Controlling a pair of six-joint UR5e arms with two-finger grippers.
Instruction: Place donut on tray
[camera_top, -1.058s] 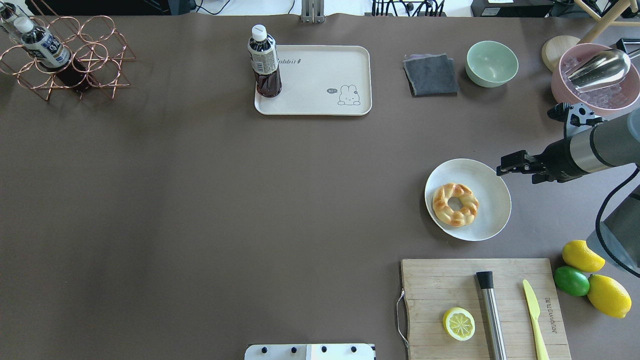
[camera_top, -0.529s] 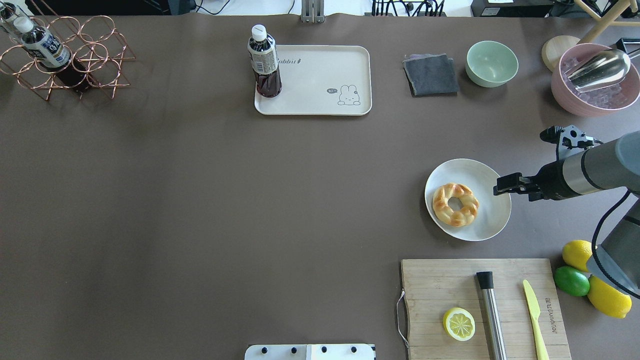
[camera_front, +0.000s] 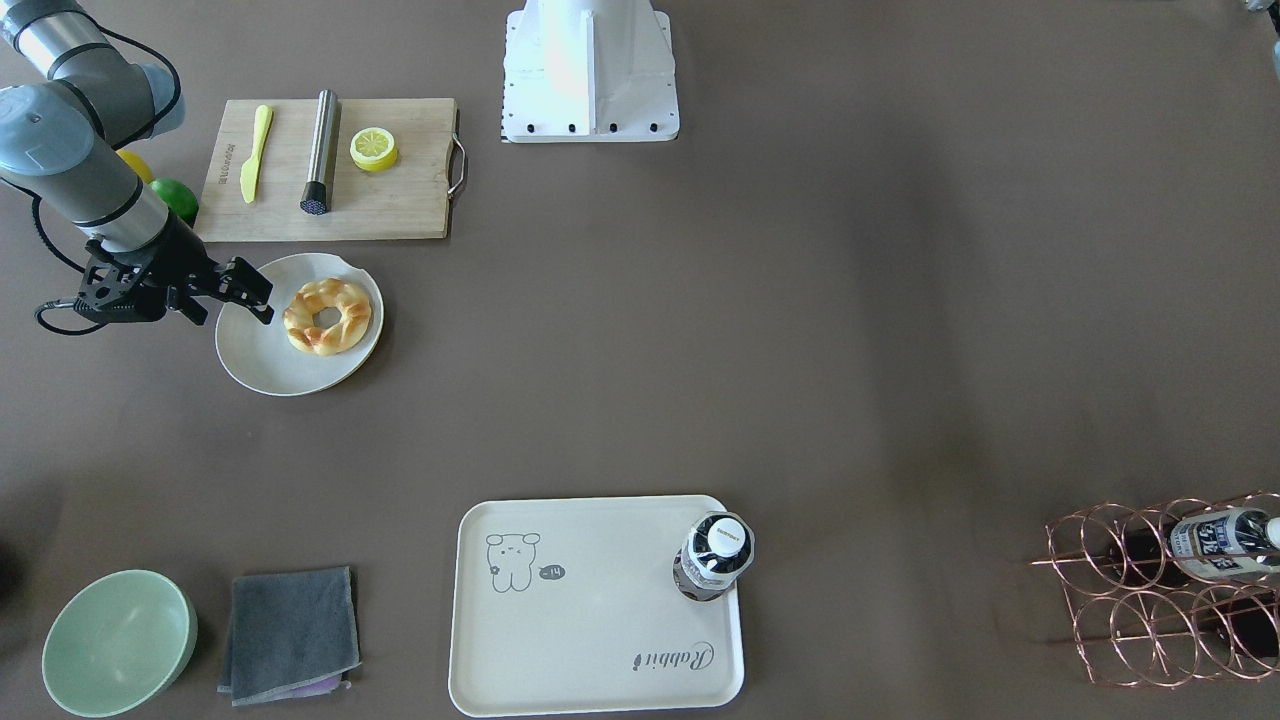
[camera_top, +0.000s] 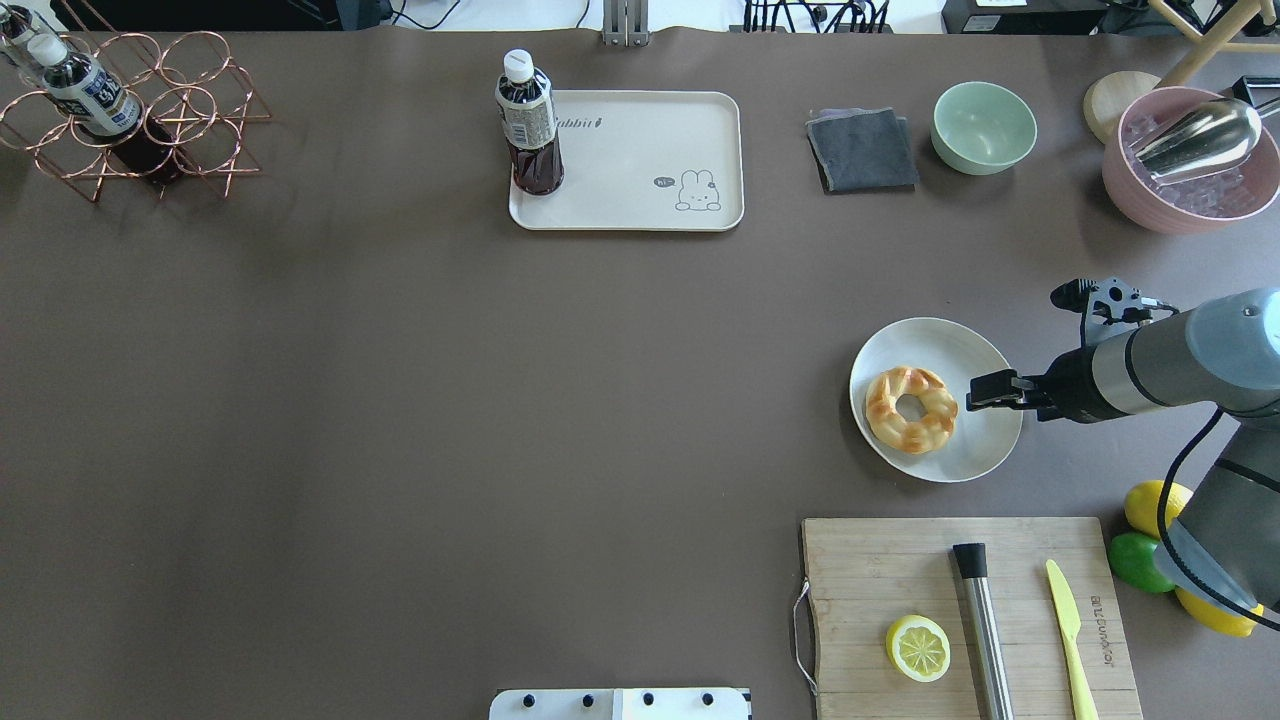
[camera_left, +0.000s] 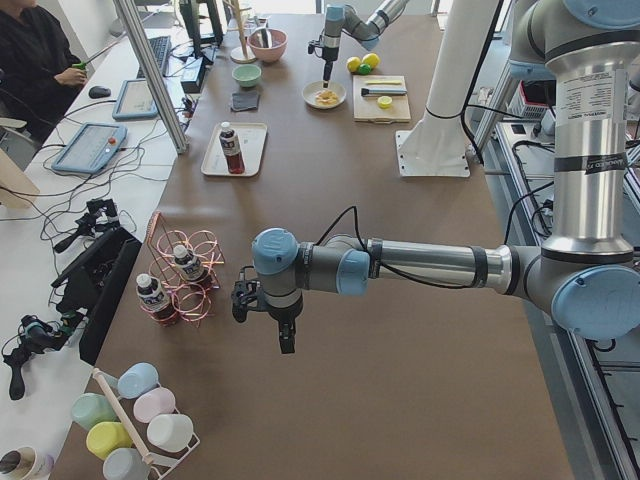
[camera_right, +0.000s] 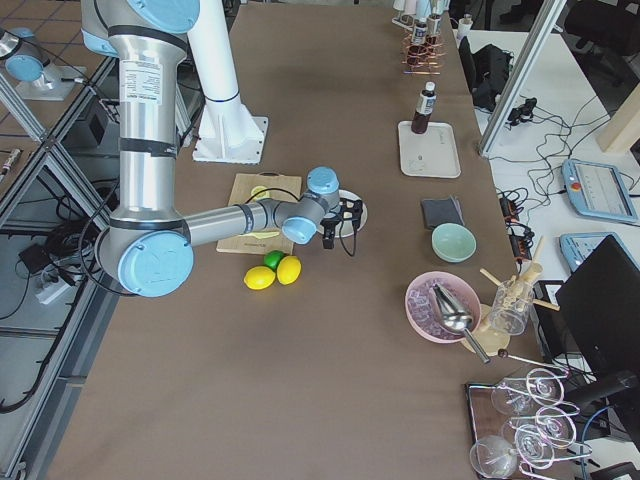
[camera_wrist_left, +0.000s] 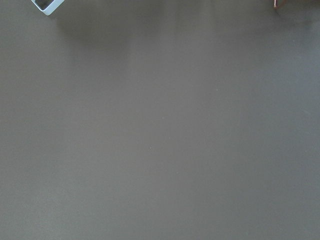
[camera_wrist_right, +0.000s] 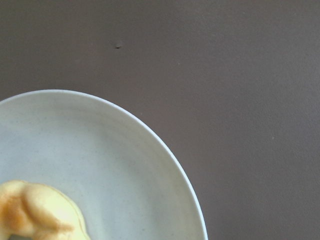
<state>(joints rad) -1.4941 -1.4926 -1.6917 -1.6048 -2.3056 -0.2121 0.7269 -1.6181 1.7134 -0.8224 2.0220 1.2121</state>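
The braided golden donut (camera_top: 910, 408) lies on a round off-white plate (camera_top: 985, 445) at the right of the table; it also shows in the front view (camera_front: 327, 316) and, in part, in the right wrist view (camera_wrist_right: 35, 212). My right gripper (camera_top: 975, 395) hangs over the plate's right rim, just right of the donut and clear of it; in the front view (camera_front: 262, 300) its jaws look open and empty. The cream rabbit tray (camera_top: 640, 160) lies at the far middle. My left gripper (camera_left: 284, 335) shows only in the left side view, so I cannot tell its state.
A dark drink bottle (camera_top: 528, 125) stands on the tray's left end. A wooden cutting board (camera_top: 880, 580) with a lemon half (camera_top: 917, 647), a metal cylinder and a yellow knife lies near the plate. A grey cloth (camera_top: 862, 150), green bowl (camera_top: 984, 127), pink bowl (camera_top: 1190, 190) and copper rack (camera_top: 150, 130) stand at the far side.
My right gripper has moved left and nearer the robot, from beyond the plate's far right edge to over its right rim beside the donut. The donut and the plate have not moved.
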